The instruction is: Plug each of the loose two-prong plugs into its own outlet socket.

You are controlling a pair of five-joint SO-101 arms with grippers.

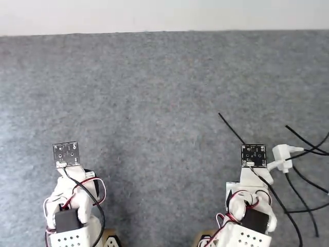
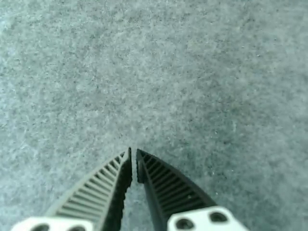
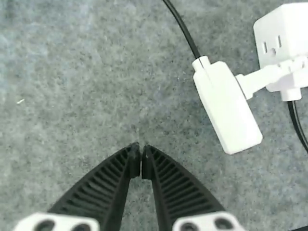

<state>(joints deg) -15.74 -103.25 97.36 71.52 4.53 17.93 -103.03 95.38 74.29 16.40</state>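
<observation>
Left jaws pressed together at the tips, pinching nothing, low over the bare grey felt worktop [image 2: 202, 67]. Right jaws likewise closed tip to tip and empty, above the same felt.

Near the right jaws but apart from them, a white plug [image 3: 226, 108], long and flat, lying on the felt with a black cord [image 3: 180, 29] out of one end. Just beside it, a white outlet cube [image 3: 284, 33] with one socket face turned up. Between the two, a narrow white neck; no telling whether the plug is seated.

From above, plug and cube right of centre, just beside the right arm [image 1: 247, 216]. Further loose black cords [image 1: 303, 180] trailing toward the right edge. Left arm [image 1: 72, 206] at lower left, well apart from them.
</observation>
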